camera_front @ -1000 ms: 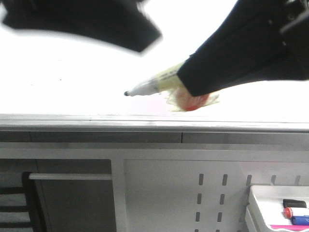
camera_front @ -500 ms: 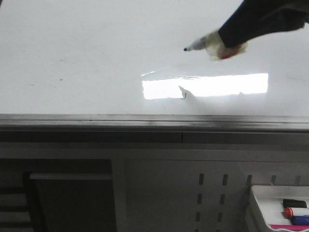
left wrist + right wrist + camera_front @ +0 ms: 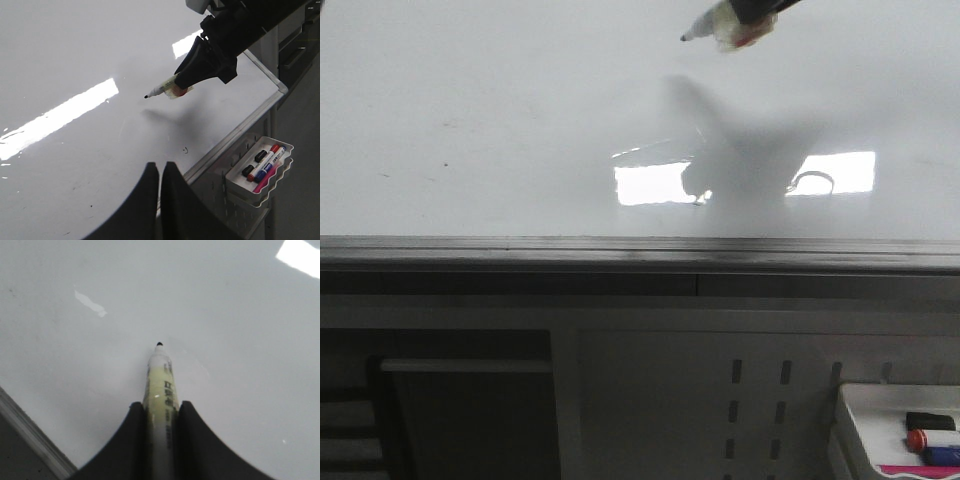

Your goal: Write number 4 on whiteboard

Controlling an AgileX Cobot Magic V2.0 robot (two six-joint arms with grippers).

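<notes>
The whiteboard is a glossy white sheet with a grey edge strip. My right gripper is at the top of the front view, shut on a yellowish marker with its black tip pointing left. The marker hangs clear of the board, its shadow lying apart from it. In the right wrist view the marker sticks out between the fingers of my right gripper. No number 4 is in view; only a tiny black mark shows. My left gripper is shut on nothing, over the board's near edge.
A white tray holding several markers hangs on the grey perforated panel below the board's edge. Bright rectangular light glare lies on the board. The board's corner is near the right arm.
My right gripper has carried the marker away from the near edge, up to the top of the front view. The left arm, visible a second ago, has left that view.
</notes>
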